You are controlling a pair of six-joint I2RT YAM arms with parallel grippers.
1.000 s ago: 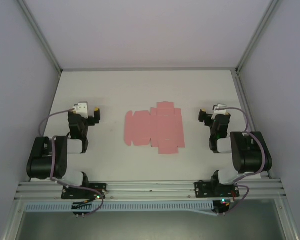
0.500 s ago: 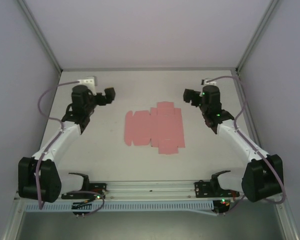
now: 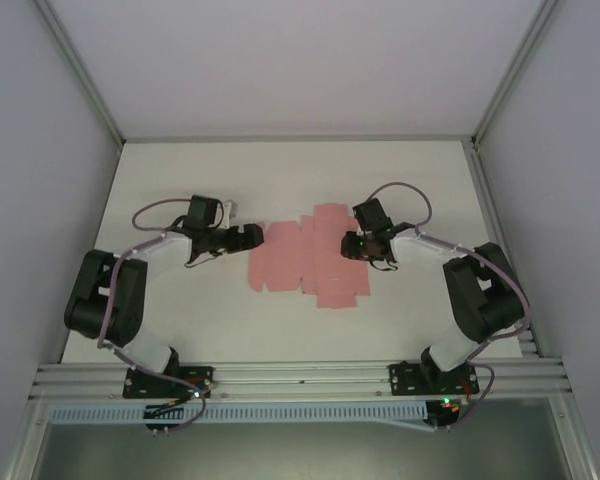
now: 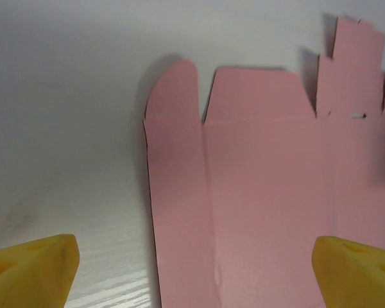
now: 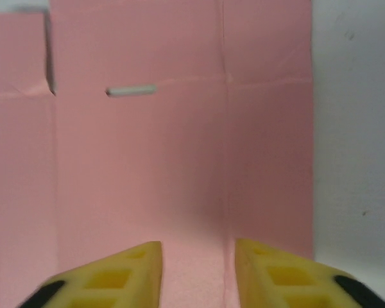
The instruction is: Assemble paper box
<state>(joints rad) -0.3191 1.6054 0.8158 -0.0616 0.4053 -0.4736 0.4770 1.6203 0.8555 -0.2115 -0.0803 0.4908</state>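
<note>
The paper box is a flat pink die-cut sheet (image 3: 305,258) with flaps and creases, lying in the middle of the white table (image 3: 180,180). My left gripper (image 3: 250,238) is low at the sheet's left edge and wide open. In the left wrist view its yellow fingertips (image 4: 32,269) stand far apart, with the sheet (image 4: 263,192) spread between them. My right gripper (image 3: 352,243) hovers over the right part of the sheet. It is open with a narrow gap (image 5: 197,276) above a crease of the sheet (image 5: 179,160). Neither gripper holds anything.
Grey enclosure walls and metal frame posts (image 3: 80,70) border the table on three sides. An aluminium rail (image 3: 300,378) runs along the near edge by the arm bases. A small slot (image 5: 131,91) is cut in the sheet.
Both arms have swung in from the table's left and right sides and dropped low, the left gripper to the sheet's left edge, the right one over its right part. The sheet has not moved.
</note>
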